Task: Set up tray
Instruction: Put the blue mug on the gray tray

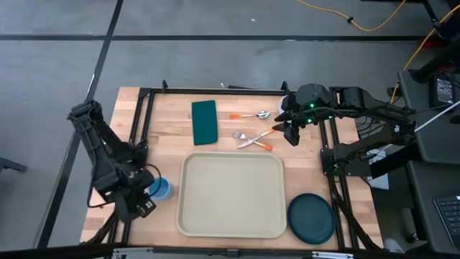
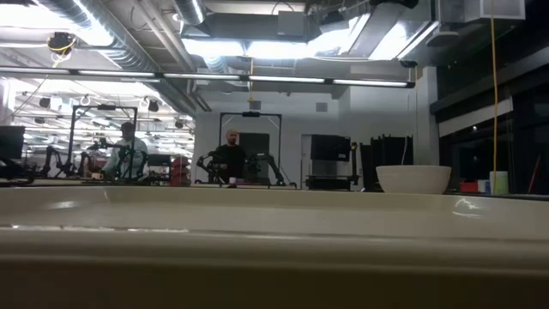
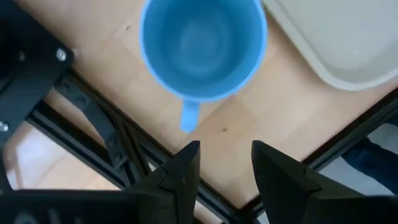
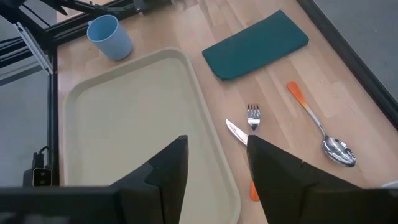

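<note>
Wooden table (image 1: 309, 165), and the tray (image 1: 231, 196) lies flat at its centre, empty. Blue cup (image 1: 162, 188) just beside its left edge, left gripper (image 3: 225, 171) hovering above it, jaws parted, grasping nothing. Right gripper (image 1: 291, 129) hangs over the fork (image 1: 244, 135) and knife (image 1: 257, 139), jaws apart, empty too.

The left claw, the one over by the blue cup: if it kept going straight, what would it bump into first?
Probably the blue cup: the left gripper, fingers open, points down over its handle, though depth is unclear.

Tray (image 1: 231, 196) interior bare; cup (image 1: 162, 189), plate (image 1: 311, 218) flank it.
</note>
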### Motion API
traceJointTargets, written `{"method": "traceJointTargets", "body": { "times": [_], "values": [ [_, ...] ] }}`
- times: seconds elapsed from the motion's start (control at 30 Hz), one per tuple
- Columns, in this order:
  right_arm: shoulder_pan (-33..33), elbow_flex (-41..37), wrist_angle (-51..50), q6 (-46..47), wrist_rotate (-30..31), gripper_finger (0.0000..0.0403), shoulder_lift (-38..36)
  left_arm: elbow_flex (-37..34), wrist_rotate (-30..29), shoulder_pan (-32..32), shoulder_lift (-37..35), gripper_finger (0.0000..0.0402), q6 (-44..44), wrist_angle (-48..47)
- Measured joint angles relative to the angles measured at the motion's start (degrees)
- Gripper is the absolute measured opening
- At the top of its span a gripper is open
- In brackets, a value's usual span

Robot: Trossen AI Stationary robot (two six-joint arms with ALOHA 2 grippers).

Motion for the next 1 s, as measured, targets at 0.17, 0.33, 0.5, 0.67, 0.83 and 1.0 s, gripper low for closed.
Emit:
{"method": "traceJointTargets", "body": {
  "times": [0.17, 0.33, 0.5, 0.67, 0.83, 1.0],
  "values": [
    [0.0, 0.0, 0.0, -0.2, 0.0, 0.017, 0.0, 0.0, -1.4, -3.8, 0.0, 0.0139, -6.5, 0.2],
    [0.0, 0.0, 0.4, -0.9, 0.1, 0.017, 0.0, 0.0, -1.3, -3.8, 0.0, 0.0139, -5.2, 1.8],
    [0.0, 0.0, 0.5, -1.3, 0.1, 0.017, 0.0, -1.0, -1.0, -2.2, 0.2, 0.0139, -3.3, 2.2],
    [0.0, 0.0, 1.4, -1.3, 0.1, 0.017, 0.0, -7.4, 5.9, -0.9, 0.3, 0.0139, -0.9, 9.1],
    [0.0, 0.0, 1.9, -0.2, 0.1, 0.017, 0.0, -9.4, 5.3, -1.0, 0.2, 0.0139, -0.8, 10.4],
    [0.0, 0.0, 2.0, -0.2, 0.1, 0.017, 0.0, -11.5, 3.1, -0.3, 0.2, 0.0139, -0.1, 11.3]
  ]
}}
